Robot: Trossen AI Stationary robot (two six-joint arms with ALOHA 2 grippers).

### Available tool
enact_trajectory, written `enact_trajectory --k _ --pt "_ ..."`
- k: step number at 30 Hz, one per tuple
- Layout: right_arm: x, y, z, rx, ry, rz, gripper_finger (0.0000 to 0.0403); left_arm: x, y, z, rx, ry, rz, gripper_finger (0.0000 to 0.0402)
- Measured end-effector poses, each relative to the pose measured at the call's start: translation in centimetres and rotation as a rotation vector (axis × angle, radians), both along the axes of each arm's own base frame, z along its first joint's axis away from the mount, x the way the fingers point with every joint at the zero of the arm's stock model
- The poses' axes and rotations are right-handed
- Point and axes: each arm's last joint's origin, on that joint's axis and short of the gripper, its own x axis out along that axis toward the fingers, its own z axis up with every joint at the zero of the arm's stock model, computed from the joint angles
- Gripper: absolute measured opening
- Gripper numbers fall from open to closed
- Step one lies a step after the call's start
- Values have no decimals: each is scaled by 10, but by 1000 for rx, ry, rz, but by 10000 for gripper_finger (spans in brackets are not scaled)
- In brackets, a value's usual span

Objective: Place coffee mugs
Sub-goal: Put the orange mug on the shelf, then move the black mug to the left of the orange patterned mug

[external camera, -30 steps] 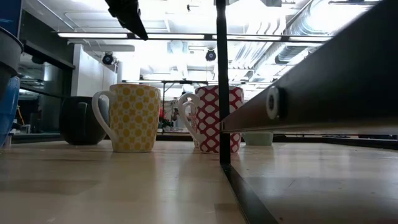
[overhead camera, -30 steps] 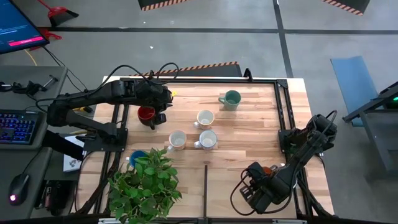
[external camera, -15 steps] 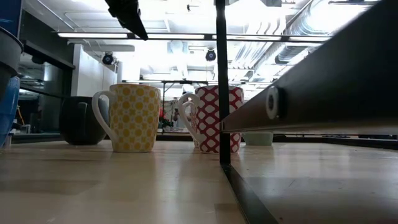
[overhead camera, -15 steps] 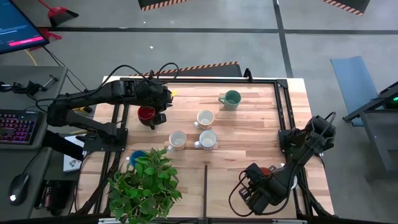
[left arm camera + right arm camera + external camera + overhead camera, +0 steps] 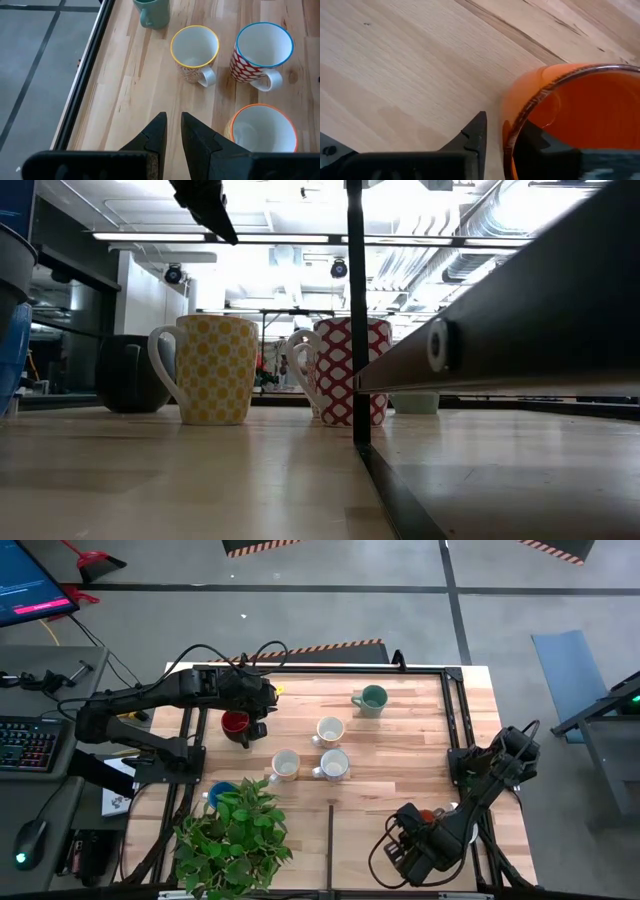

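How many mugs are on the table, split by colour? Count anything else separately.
dark red mug: 1
green mug: 1
blue mug, partly under the leaves: 1
orange mug: 1
yellow-patterned mug: 1
red-patterned mug: 1
orange-rimmed mug: 1
white mug, partly under the right arm: 1
potted plant: 1
Total: 8 mugs in view, 9 things with the plant.
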Motion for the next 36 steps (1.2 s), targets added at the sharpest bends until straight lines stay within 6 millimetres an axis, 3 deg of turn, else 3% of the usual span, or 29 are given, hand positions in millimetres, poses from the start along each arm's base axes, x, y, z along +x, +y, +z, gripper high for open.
enact_trajectory --k 9,22,36 --pt "0 0 1 11 4 -5 87 0 0 0 0 0 0 47" --pt "-10 -9 23 74 -15 -44 90 0 0 0 6 3 -7 47" --pt "-32 -35 69 162 -121 -21 90 0 0 0 6 3 -7 47"
